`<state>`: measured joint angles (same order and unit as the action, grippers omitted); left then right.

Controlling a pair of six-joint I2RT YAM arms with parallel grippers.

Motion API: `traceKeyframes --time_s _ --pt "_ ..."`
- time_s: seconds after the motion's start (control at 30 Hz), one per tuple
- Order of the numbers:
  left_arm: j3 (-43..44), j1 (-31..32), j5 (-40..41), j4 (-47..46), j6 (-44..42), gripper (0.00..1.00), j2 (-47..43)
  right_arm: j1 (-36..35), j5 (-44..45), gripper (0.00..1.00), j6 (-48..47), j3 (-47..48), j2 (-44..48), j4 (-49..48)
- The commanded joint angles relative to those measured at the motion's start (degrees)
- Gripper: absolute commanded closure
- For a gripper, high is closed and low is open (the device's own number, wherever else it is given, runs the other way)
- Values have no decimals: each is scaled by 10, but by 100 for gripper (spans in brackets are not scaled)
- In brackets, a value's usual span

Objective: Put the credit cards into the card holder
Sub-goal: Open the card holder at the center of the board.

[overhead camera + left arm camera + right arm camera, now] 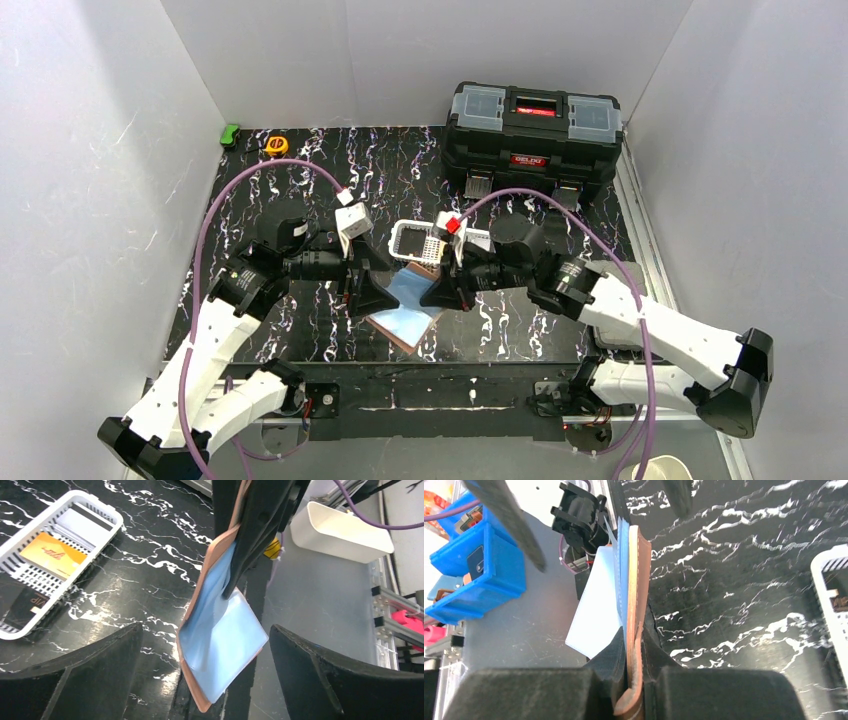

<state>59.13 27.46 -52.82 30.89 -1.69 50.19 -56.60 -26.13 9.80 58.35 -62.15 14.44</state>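
Note:
The salmon-pink card holder [633,625] hangs edge-on above the table, with my right gripper [636,676] shut on its lower edge. Its inner face is light blue. My left gripper [206,677] is open, one finger on each side of the holder's lower corner [196,690] without touching it. From above, the holder [402,330] sits between the left gripper [368,292] and the right gripper [447,290]. Credit cards lie in the white basket: an orange one [52,555] and a black one [20,609].
The white slotted basket [398,240] stands just behind the grippers. A black toolbox [535,130] sits at the back right. A green item [230,135] and a yellow tape measure [277,145] lie at the back left. A white bin [345,532] and blue bins [479,570] lie off the table.

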Motion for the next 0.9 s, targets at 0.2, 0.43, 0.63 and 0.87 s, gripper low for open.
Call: traceKeyframes --time_s 0.2,0.43,0.63,0.87 --pt "-36 -1 94 30 -181 2 -16 11 3 93 162 -206 -12 -269" --pt "-108 1 105 36 -364 2 -24 24 -10 92 273 -278 -126 -447" --pt "-112 2 94 59 -450 2 2 26 22 90 334 -298 -224 -550" --pt "-119 3 94 73 -500 2 10 33 106 79 354 -338 -235 -551"
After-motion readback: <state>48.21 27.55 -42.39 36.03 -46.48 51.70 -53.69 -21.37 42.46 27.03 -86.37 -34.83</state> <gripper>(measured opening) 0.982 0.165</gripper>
